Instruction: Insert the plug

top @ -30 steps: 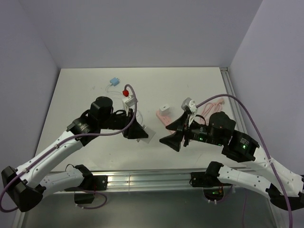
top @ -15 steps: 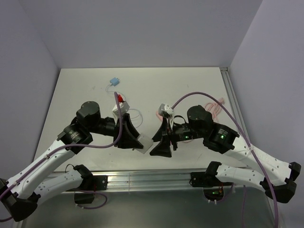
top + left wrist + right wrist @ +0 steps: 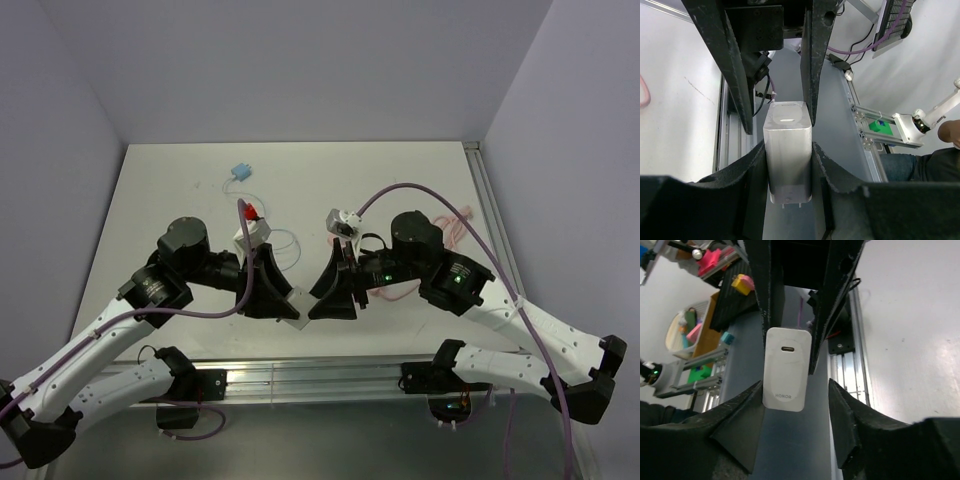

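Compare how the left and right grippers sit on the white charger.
The left gripper has both fingers tight on the sides of the charger; the right gripper stands wider, one finger clear of it. The left gripper holds the pronged end; the right gripper faces the end with the port. Both straddle the same charger.

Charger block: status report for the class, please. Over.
Left claw shut on charger block. Right claw open, straddling it. USB-C port empty; no plug in either claw.
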`<action>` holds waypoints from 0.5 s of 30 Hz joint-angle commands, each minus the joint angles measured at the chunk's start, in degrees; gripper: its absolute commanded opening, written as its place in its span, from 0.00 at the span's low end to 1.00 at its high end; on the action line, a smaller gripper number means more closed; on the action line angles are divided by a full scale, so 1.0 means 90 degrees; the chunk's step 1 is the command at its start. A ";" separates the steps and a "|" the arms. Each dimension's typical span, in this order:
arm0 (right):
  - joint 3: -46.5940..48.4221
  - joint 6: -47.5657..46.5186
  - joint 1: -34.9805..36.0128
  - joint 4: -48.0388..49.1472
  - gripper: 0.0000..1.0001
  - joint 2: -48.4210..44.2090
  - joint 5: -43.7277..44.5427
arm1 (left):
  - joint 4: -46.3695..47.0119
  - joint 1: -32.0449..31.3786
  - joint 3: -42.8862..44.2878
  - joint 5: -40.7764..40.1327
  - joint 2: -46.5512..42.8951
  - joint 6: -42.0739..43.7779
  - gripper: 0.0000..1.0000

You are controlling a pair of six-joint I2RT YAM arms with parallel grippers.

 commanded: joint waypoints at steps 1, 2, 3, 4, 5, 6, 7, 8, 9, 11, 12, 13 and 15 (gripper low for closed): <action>0.0341 0.0287 -0.0061 0.0543 0.57 0.0125 -0.0308 | 0.0228 -0.0068 -0.0015 0.0156 -0.0153 0.0040 0.00; 0.0360 0.0298 -0.0061 0.0553 0.57 0.0155 -0.0328 | 0.0257 -0.0078 -0.0015 0.0136 -0.0163 0.0020 0.00; 0.0370 0.0327 -0.0061 0.0563 0.57 0.0203 -0.0337 | 0.0267 -0.0087 -0.0024 0.0156 -0.0173 0.0001 0.00; 0.0399 0.0337 -0.0070 0.0583 0.56 0.0223 -0.0347 | 0.0276 -0.0088 -0.0025 0.0136 -0.0173 -0.0009 0.00; 0.0419 0.0337 -0.0061 0.0592 0.56 0.0252 -0.0376 | 0.0276 -0.0097 -0.0015 0.0117 -0.0173 -0.0019 0.01; 0.0448 0.0347 -0.0061 0.0593 0.56 0.0301 -0.0406 | 0.0276 -0.0107 -0.0015 0.0088 -0.0173 -0.0019 0.00; 0.0506 0.0356 -0.0061 0.0583 0.54 0.0321 -0.0425 | 0.0257 -0.0117 -0.0015 0.0049 -0.0163 -0.0019 0.00; 0.0516 0.0347 -0.0070 0.0592 0.50 0.0350 -0.0445 | 0.0228 -0.0127 0.0005 0.0039 -0.0134 -0.0019 0.00; 0.0555 0.0347 -0.0061 0.0612 0.26 0.0399 -0.0464 | 0.0228 -0.0127 0.0005 0.0058 -0.0124 -0.0019 0.00; 0.0614 0.0347 -0.0061 0.0554 0.00 0.0448 -0.0426 | 0.0228 -0.0146 0.0024 -0.0010 -0.0133 -0.0029 0.00; 0.0614 0.0298 -0.0061 0.0524 0.00 0.0438 -0.0406 | 0.0054 -0.0146 0.0053 -0.0310 -0.0172 0.0000 0.00; 0.0585 0.0288 -0.0061 0.0495 0.00 0.0429 -0.0406 | -0.0045 -0.0146 0.0092 -0.0564 -0.0211 0.0029 0.03; 0.0468 0.0443 -0.0070 0.0602 0.00 0.0263 0.0012 | -0.0153 -0.0146 0.0073 -0.0907 -0.0405 0.0030 0.46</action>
